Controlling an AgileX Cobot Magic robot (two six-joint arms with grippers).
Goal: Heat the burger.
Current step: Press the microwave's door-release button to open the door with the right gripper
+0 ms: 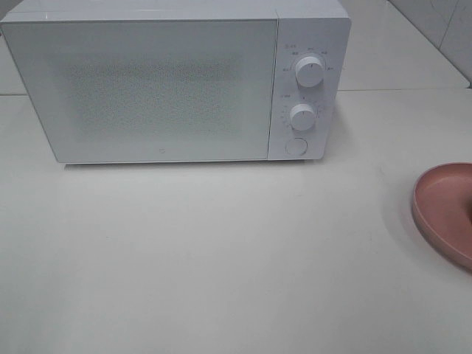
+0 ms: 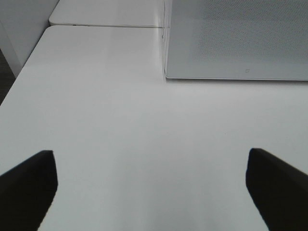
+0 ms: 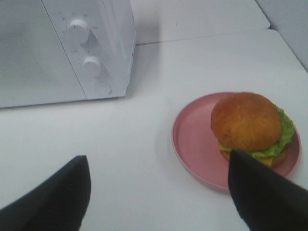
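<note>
left pincer (image 2: 149,159) spread, empty | right pincer (image 3: 159,158) spread, empty, covering edge of burger (image 3: 246,120)

plain white tabletop (image 1: 221,280), soft light

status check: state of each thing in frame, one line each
microwave: door shut
burger: whole, on the plate, outside the microwave
pink plate: flat on the table, right of the microwave
left tool: open, empty
right tool: open, empty, facing the burger
</note>
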